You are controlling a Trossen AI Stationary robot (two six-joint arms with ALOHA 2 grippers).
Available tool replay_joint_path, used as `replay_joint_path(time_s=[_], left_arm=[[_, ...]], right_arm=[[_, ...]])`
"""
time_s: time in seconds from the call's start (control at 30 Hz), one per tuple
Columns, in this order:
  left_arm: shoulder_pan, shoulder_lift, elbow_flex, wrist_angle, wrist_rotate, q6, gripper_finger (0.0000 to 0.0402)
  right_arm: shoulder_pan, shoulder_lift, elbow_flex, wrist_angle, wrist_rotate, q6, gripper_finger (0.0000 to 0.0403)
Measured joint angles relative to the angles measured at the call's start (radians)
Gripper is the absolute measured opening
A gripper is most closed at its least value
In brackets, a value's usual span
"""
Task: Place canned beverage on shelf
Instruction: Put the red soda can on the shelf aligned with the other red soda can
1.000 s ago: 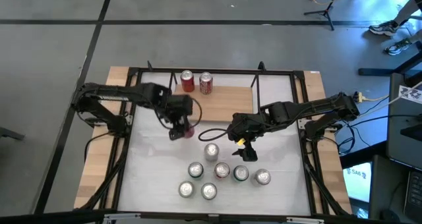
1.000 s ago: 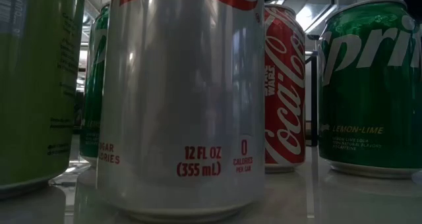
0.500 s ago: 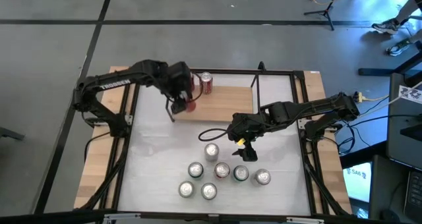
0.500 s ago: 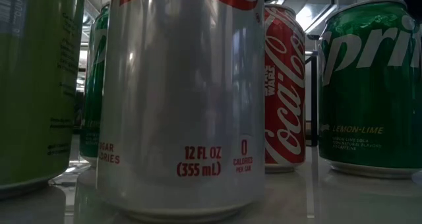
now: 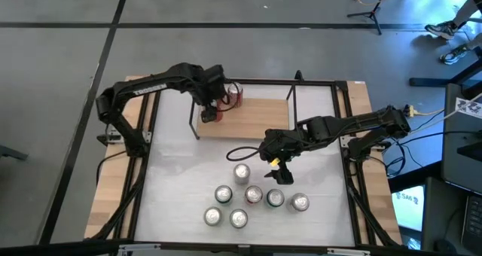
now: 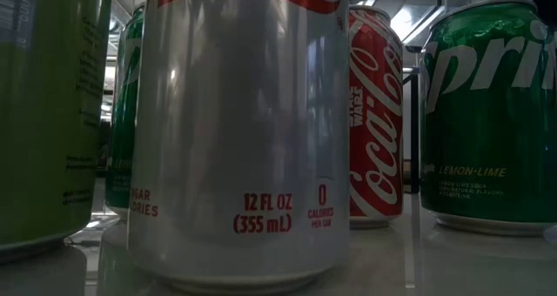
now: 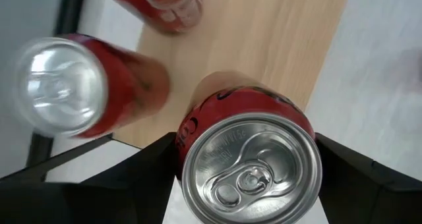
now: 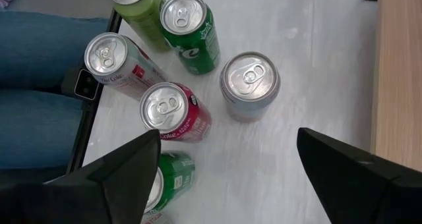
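Red can (image 7: 247, 159) | gripped in left jaws over shelf (image 5: 252, 114) | shelf cans: 2 | right jaws open

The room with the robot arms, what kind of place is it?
Probably a robot lab or workshop: a framed test table stands on a bare grey floor, a stand rises behind it, and soda cans sit ready for practice.

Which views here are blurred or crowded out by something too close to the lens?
Left wrist view: the held red can is sharp in the left claw, while the can beside it is smeared. Low view: a silver can crowds the middle of the frame and hides much of the view behind it. High and right wrist views are clear.
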Motion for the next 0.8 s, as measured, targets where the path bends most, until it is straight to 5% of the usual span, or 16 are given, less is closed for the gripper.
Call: replay_joint_path(time_s=[0.8], left_arm=[[0.001, 0.067, 0.0, -0.001, -0.026, 0.051, 0.0281]], right_arm=[[0.0, 0.0, 0.0, -0.001, 0.0, 0.0, 0.0351]])
